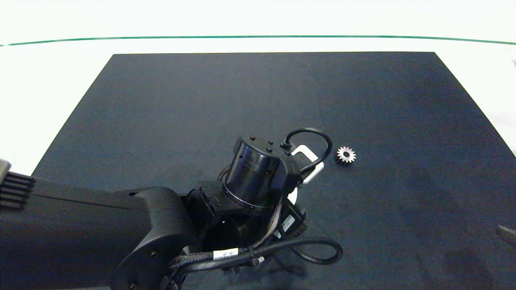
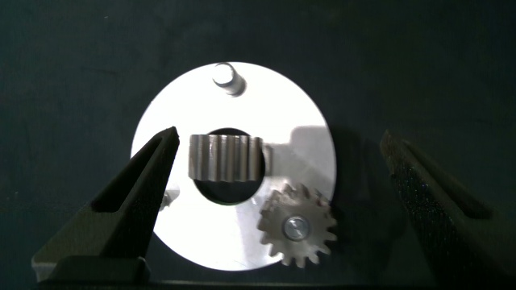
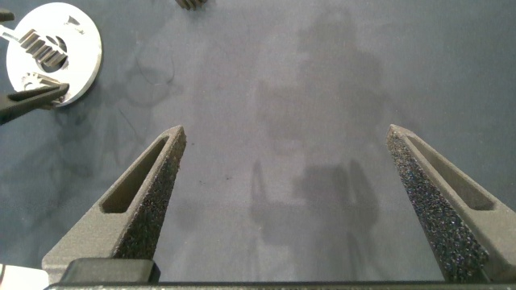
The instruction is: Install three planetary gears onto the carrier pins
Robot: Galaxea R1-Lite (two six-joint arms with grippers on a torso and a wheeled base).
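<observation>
Left hand open over disc — gear on edge.

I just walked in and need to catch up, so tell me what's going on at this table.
The left claw hangs open over the white carrier disc. One gear already sits on a pin. A second gear stands on edge over the disc's central hole, not on a pin, and another pin is bare. A third gear lies loose on the dark mat. The right claw is open over bare mat, away from the disc.
</observation>
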